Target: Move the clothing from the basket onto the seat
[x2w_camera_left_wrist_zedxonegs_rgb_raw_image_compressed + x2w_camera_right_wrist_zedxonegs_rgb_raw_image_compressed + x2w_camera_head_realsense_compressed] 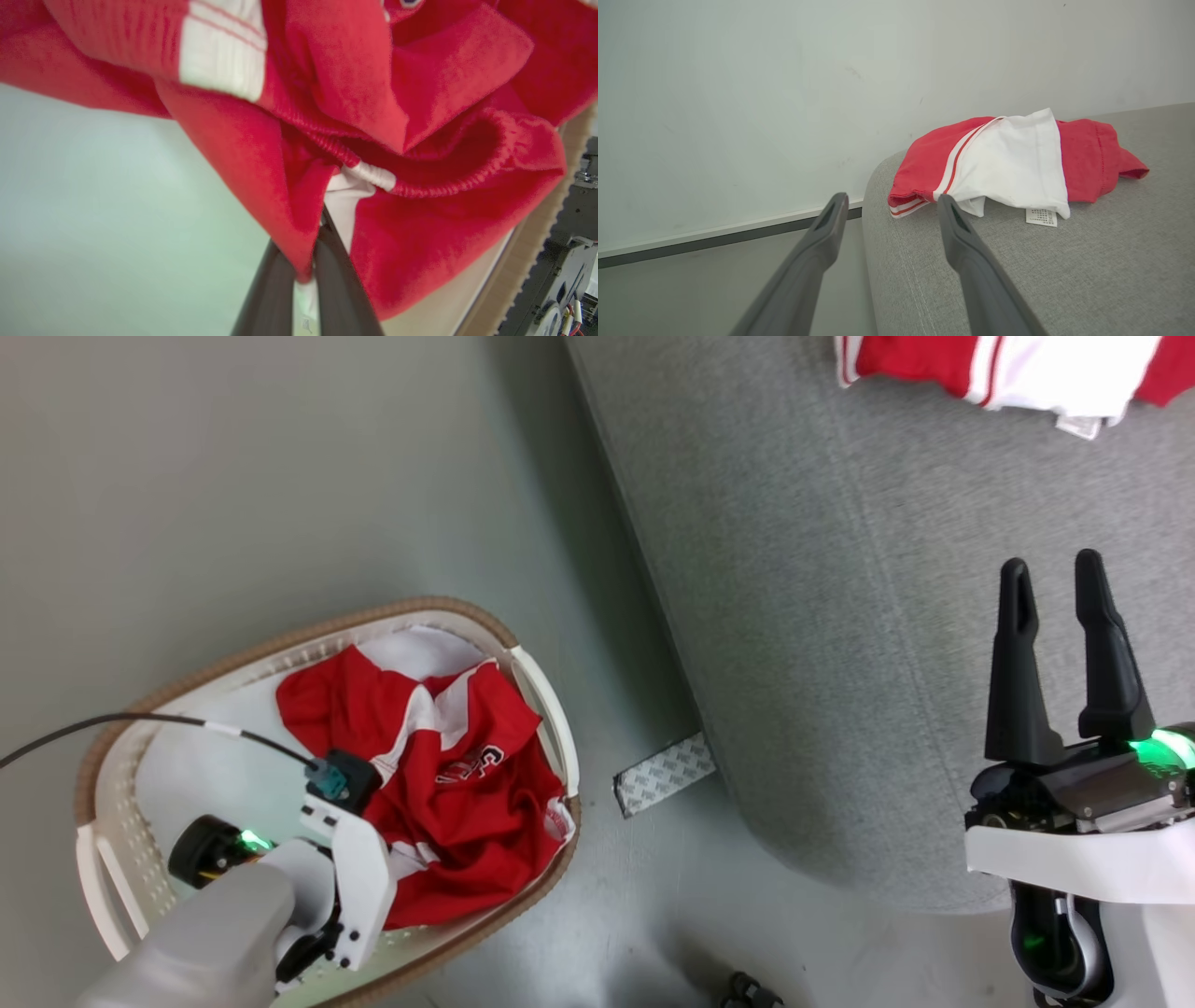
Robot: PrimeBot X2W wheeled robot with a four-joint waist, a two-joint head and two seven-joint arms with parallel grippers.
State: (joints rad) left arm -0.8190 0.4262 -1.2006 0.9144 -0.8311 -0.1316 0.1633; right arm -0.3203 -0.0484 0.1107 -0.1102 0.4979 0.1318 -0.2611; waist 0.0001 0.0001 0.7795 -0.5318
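Left pincer (302,254): closed. Its two dark fingers (338,289) nip a fold of red fabric with a sliver of white in it, low inside the basket.
Near garment (457,775): red with white panels and some lettering, crumpled. One fold sits between the left pincer's fingers, and the rest bunches just beyond their tips, with an elastic waistband curling ahead of them.
Basket's smooth pale inside: under the near garment, showing past its far edge, beyond the left pincer.
Basket (280,644): stands on the floor (233,476) and surrounds the left pincer. It has a cream holed wall and a brown rim.
Patterned strip (665,773): flat on the floor to the left pincer's right, between the basket and the foot of the seat.
Right pincer (1051,565): open with nothing between its fingers, held above the seat's near part and well apart from the left pincer.
Seat (840,616): grey fabric, beneath and ahead of the right pincer.
Far garment (1008,158): red with a broad white panel and thin stripes. It lies on the seat well ahead of the right pincer's tips, slightly to their right, with a small printed tag (1041,217) at its near edge.
Wall (784,93): pale, beyond the seat and the far garment.
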